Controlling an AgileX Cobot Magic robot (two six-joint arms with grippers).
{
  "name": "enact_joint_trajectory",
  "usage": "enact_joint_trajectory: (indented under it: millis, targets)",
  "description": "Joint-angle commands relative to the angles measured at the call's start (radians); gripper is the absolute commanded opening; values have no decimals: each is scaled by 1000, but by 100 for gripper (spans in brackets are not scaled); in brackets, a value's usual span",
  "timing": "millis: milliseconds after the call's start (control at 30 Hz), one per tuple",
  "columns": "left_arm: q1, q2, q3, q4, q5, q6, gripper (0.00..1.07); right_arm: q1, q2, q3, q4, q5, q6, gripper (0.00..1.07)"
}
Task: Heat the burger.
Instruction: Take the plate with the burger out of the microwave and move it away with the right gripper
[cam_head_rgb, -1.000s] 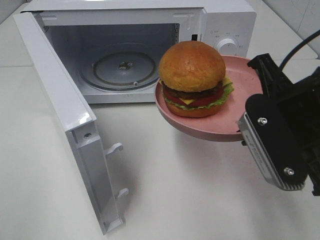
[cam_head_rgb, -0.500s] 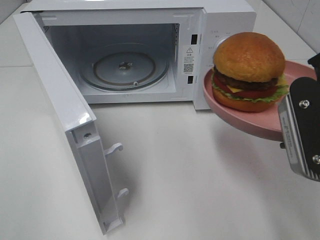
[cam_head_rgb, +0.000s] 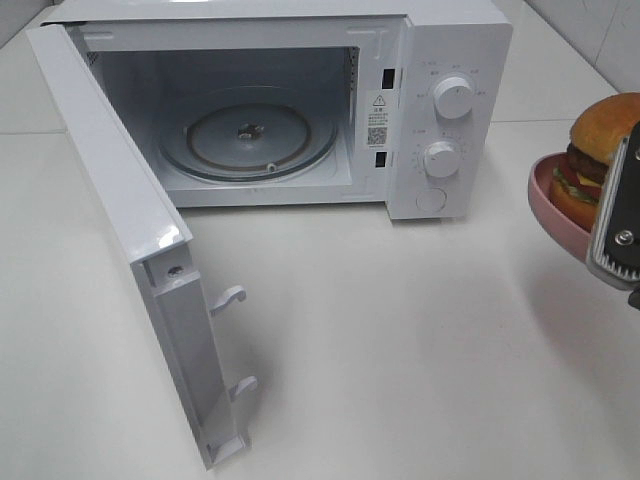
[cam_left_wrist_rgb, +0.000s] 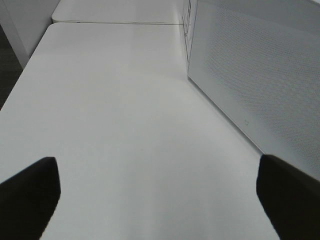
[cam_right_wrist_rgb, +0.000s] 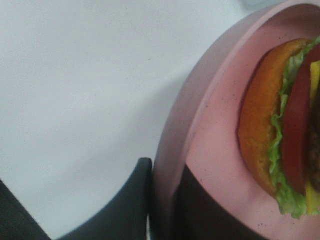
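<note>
- White desk (cam_head_rgb: 400, 350); microwave (cam_head_rgb: 440, 60) door (cam_head_rgb: 130, 230) already open, turntable (cam_head_rgb: 248, 140) bare.
- Right gripper (cam_right_wrist_rgb: 162, 200) clenched on plate (cam_right_wrist_rgb: 210, 130) rim, burger (cam_head_rgb: 600, 150) aboard (far right, airborne).
- Left gripper (cam_left_wrist_rgb: 160, 192) released, idle.
- Left: set plate down on desk, shut door.

Right wrist view: the right gripper (cam_right_wrist_rgb: 165, 200) has its dark jaws closed on the rim of a pink plate (cam_right_wrist_rgb: 210, 125), one jaw outside the rim and one inside. On the plate sits the burger (cam_right_wrist_rgb: 280, 135), showing golden-brown bun, green lettuce, red tomato and a sliver of yellow cheese. Beyond the plate lies the bare white desk (cam_right_wrist_rgb: 75, 90), with the plate's soft shadow on it
</note>
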Motion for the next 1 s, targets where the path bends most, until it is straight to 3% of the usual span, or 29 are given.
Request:
enact_joint_trajectory:
  millis: [33,467,1000]
  targets:
    - [2,6,0,-2,0,-6,100,-7,-10,-7,-45,-14,37,0]
    - [2,6,0,-2,0,-5,100,-7,19,-6,-194,88,476,0]
    - [2,6,0,-2,0,-6,100,-7,312,-6,-421,114,995,0]
